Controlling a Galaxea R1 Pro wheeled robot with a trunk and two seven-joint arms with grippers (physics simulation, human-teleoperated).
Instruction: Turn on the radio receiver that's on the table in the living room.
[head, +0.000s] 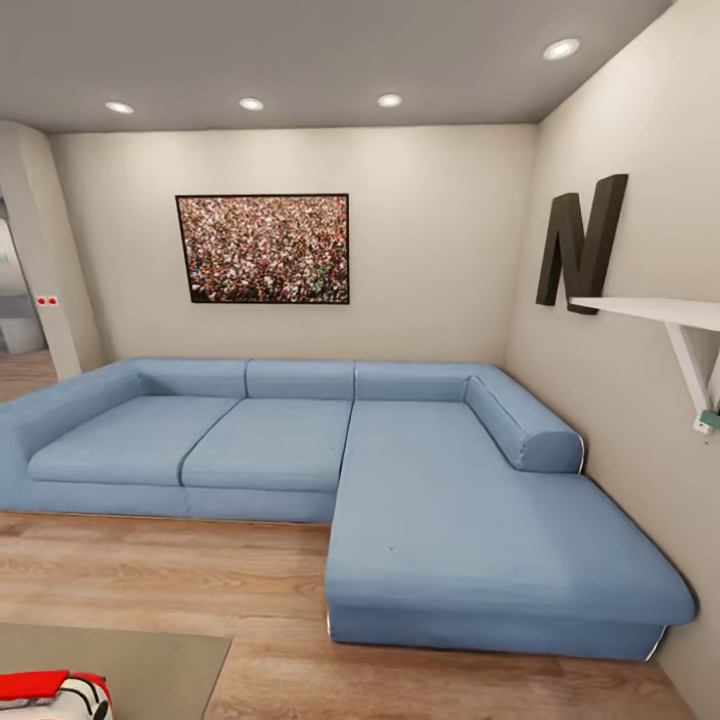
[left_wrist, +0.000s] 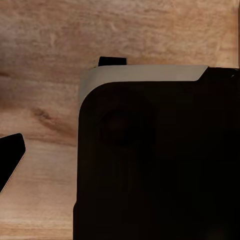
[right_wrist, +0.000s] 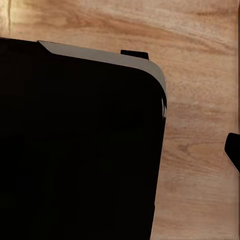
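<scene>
Low in head view, radio receiver (head: 55, 695) rests on table (head: 150, 660).

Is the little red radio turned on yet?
Cannot tell. Just a red-and-white corner of the radio receiver peeks in on the table; no dial or light shows.

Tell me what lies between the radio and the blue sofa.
In the head view, the grey table top the radio sits on, then a bare strip of wood floor up to the sofa.
</scene>
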